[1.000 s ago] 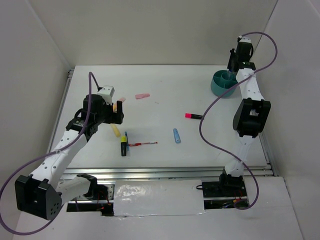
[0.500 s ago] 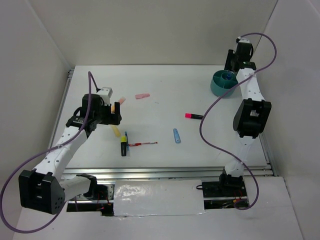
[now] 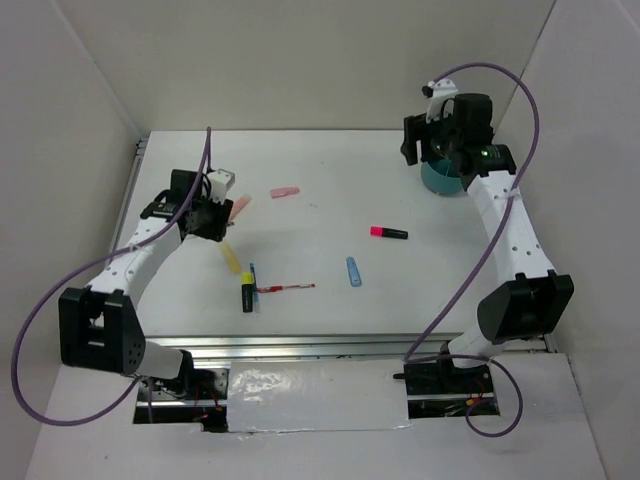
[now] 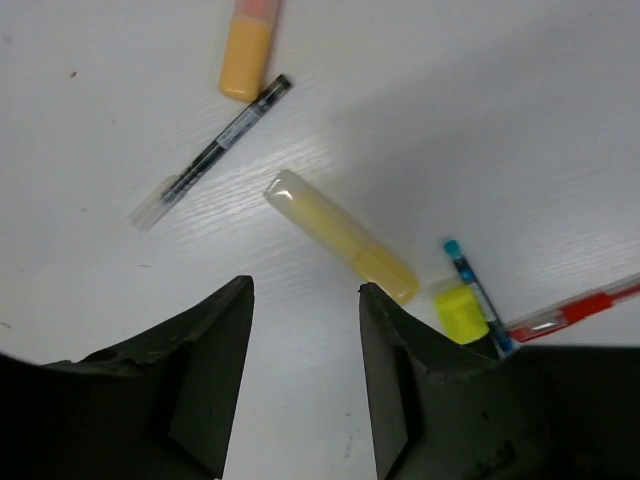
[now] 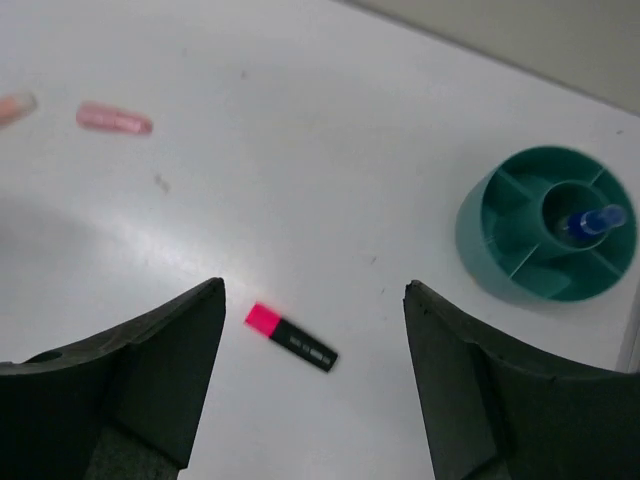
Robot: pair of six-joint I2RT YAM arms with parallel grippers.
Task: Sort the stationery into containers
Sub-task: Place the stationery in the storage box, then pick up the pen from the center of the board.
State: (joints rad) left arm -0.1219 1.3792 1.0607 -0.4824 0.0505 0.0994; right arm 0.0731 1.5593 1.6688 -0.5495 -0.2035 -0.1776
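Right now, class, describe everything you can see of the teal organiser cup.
The teal organiser cup is round, plastic-looking, upright on the white table. Dividers run from a central tube to the outer wall. A blue pen leans in that tube; the other visible compartments look empty. Nothing else touches it.

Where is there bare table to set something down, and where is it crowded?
Free: the far strip between the pink eraser and the teal organiser; the near stretch right of the blue marker. Crowded: around the yellow highlighter and red pen.
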